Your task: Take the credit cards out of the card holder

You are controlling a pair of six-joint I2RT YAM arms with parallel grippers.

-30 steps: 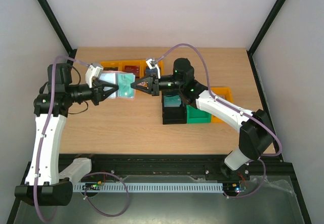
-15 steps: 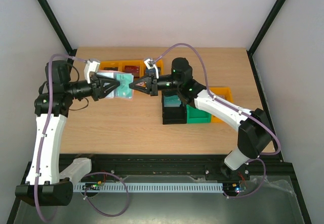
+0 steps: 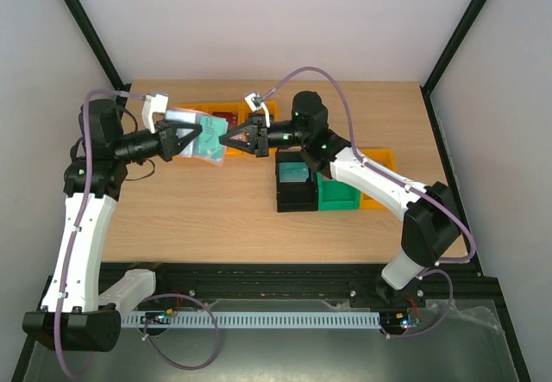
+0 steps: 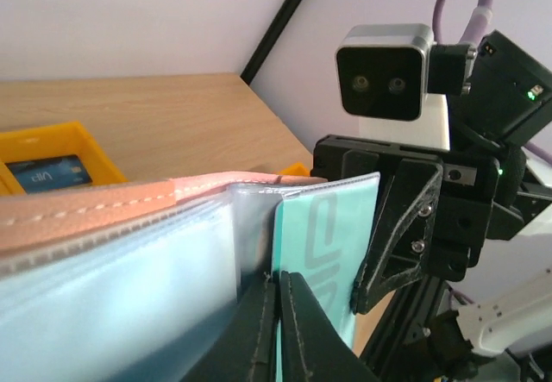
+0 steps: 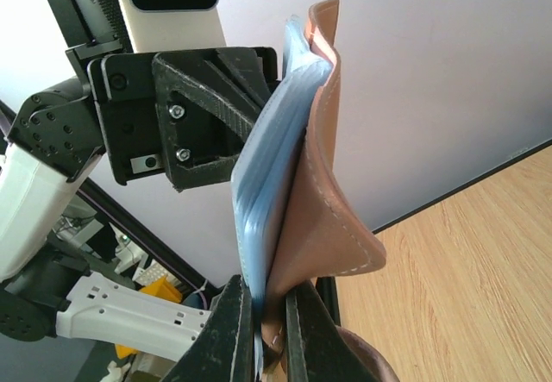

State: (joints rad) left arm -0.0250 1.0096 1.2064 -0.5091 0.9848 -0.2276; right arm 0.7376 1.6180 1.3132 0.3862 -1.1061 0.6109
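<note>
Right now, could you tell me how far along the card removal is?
Done: one blue card lies in the yellow bin. In hand: right gripper clamps the card holder, left gripper pinches the teal card. Remaining: that card is still sleeved.

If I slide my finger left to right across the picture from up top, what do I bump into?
Left tool pinching the teal credit card → card holder → right tool → black bin → green bin → yellow bin.

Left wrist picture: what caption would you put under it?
Left gripper nips a teal card still sleeved in the holder.
</note>
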